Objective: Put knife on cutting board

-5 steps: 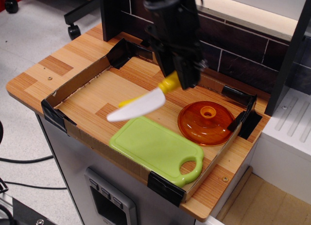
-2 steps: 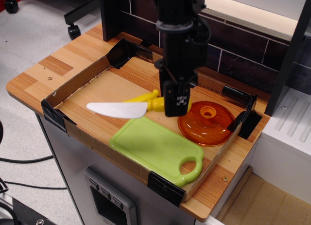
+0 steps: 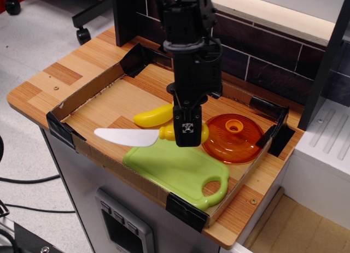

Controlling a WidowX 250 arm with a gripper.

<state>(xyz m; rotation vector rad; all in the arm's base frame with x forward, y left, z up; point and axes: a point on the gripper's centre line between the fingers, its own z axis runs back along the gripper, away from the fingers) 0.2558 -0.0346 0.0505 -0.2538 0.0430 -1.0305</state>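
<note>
Claw (image 3: 186, 134) clamped on the yellow handle of a toy plastic knife (image 3: 143, 135) with a white curved blade.
Knife held level above the far edge of the flat light-green plastic cutting board (image 3: 178, 170); blade points left; yellow toy banana (image 3: 153, 115) behind, round orange translucent lid (image 3: 232, 138) at right, all on the wooden counter (image 3: 38, 89).

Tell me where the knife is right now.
The knife is held by its yellow handle in the gripper, blade pointing left over the left edge of the cutting board, just in front of the banana.

Robotics lab: toy props in a cardboard tray (image 3: 93, 88), floor cables (image 3: 24, 180)
</note>
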